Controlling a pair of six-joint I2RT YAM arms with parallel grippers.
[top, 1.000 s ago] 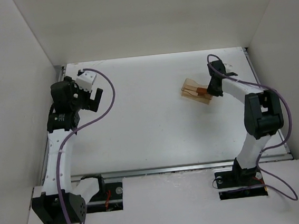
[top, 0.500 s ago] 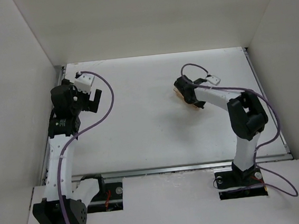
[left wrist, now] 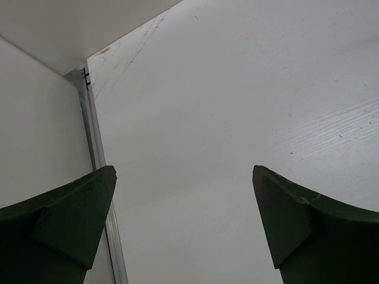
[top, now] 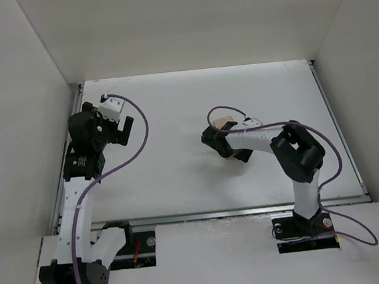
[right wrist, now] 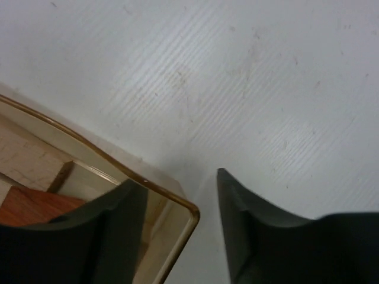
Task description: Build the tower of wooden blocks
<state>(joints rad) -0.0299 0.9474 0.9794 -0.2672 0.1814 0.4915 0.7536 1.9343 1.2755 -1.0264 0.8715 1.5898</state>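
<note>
A pale tan box [top: 225,122] lies mid-table under my right gripper [top: 219,143]. In the right wrist view its brown rim [right wrist: 89,147] runs in from the left. Inside lie a reddish-brown wood piece [right wrist: 29,208] and pale wood [right wrist: 23,158], both partly hidden by my finger. My right gripper [right wrist: 179,177] is open astride the box's corner, with the left finger [right wrist: 112,225] inside the box and the right finger [right wrist: 249,225] outside over the table. A gap shows between the rim and the right finger. My left gripper [top: 125,129] [left wrist: 183,171] hangs wide open and empty at the far left.
White walls enclose the table on the left, back and right. A metal rail [left wrist: 95,136] runs along the left edge beside my left gripper. Purple cables loop off both arms.
My right arm has swung left and nearer, and the box has moved with it from the right side toward mid-table. Its jaws have opened. My left arm shifted slightly.
</note>
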